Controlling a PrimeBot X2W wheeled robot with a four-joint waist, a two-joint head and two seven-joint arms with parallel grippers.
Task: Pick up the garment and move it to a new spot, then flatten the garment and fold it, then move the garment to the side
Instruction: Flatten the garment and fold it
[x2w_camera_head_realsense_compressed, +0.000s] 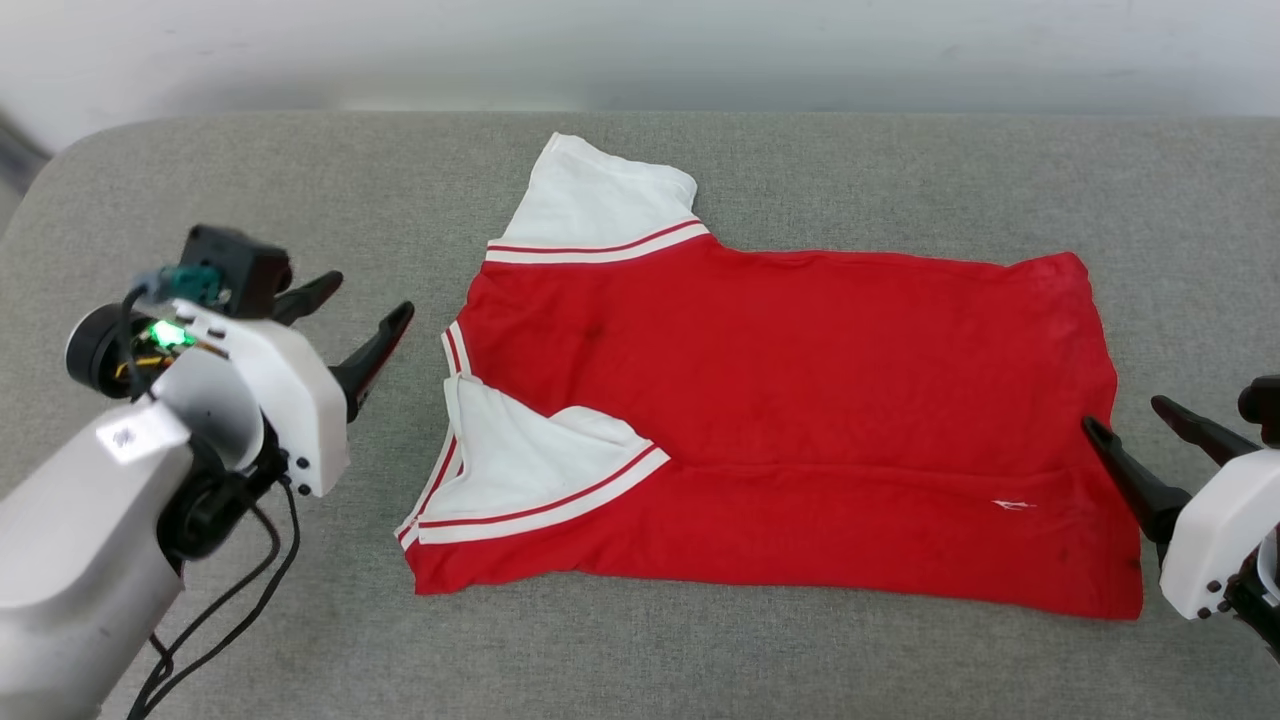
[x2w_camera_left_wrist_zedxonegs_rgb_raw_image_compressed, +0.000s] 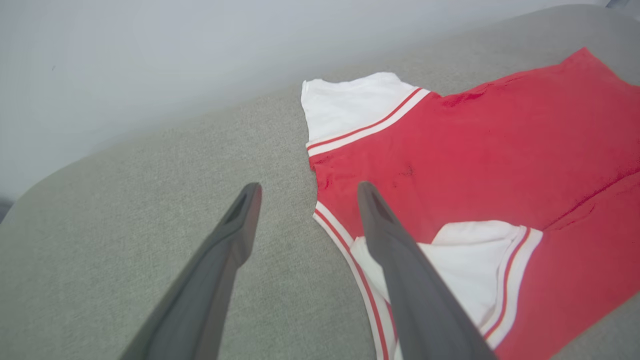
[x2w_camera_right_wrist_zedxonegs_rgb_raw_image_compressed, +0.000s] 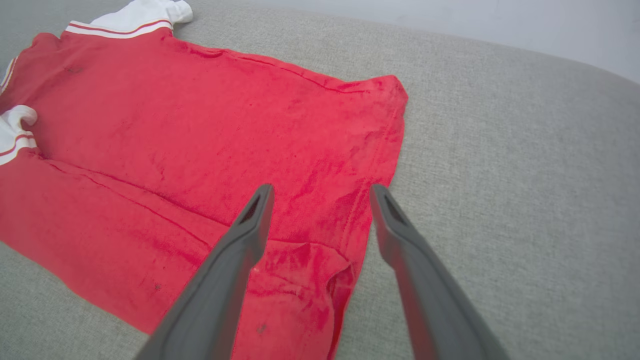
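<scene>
Our left gripper (x2w_camera_head_realsense_compressed: 370, 294) hangs spread beside the shirt (x2w_camera_head_realsense_compressed: 780, 370) at its collar, our right gripper (x2w_camera_head_realsense_compressed: 1125, 413) spread at its hem. It lies on the cushion (x2w_camera_head_realsense_compressed: 300, 180), near side folded over. We judge folding underway; next, both pinch the far edge.

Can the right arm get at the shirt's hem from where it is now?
Probably yes. The right gripper is open, and in its wrist view the hem edge of the garment runs between the fingers. I see nothing in the way.
</scene>
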